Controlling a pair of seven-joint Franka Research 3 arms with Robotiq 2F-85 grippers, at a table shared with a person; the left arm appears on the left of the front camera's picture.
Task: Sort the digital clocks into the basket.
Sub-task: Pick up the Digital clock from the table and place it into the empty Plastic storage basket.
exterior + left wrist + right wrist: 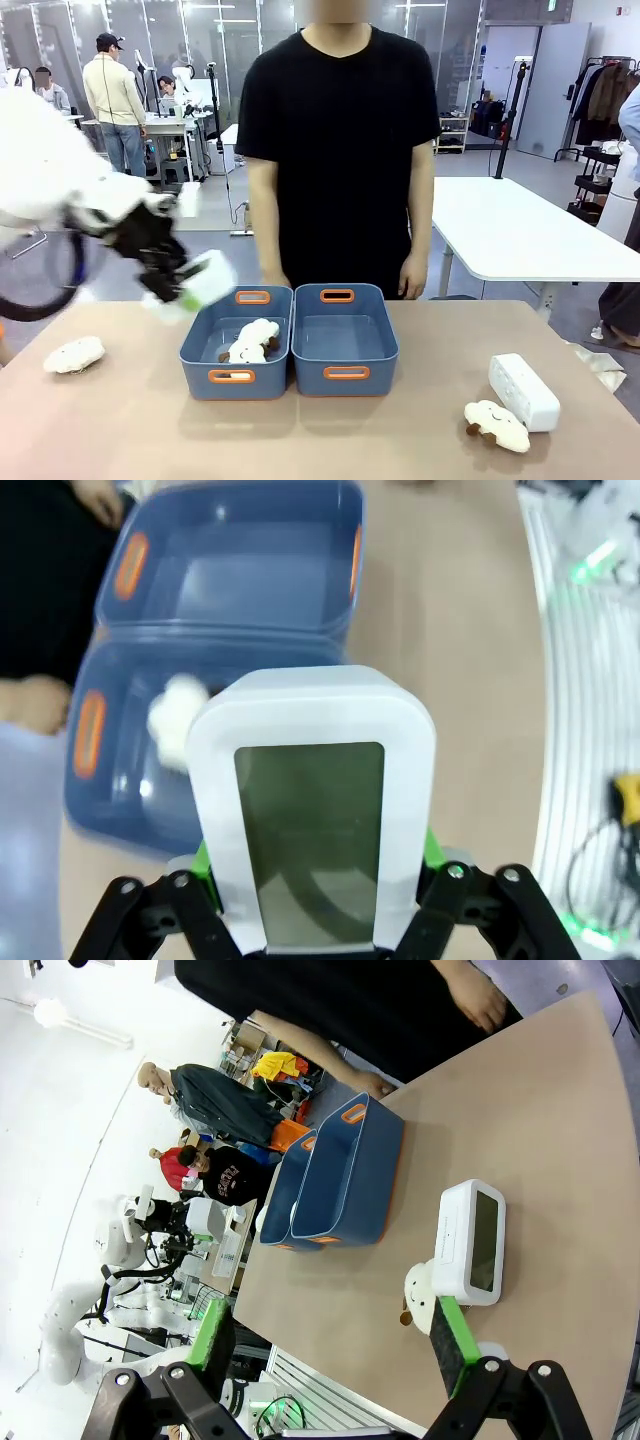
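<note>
Front view: the left gripper [172,278], its arm bent in from 9 o'clock, holds one clock [208,278] in the air just beside the left basket [200,350], at its 10 o'clock corner. The right basket [345,385] touches it, its floor bare. The second clock [523,392] lies at 4 o'clock near the edge of the table [400,440]. The right gripper [330,1312] stands wide.

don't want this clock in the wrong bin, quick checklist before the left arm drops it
1. clock in left gripper's shut jaws: ok
2. clock above empty bin: not ok, it hangs by the plush bin's outer corner
3. empty bin free: ok
4. person's hands outside both bins: ok
5. right gripper open, away from bins: ok
</note>
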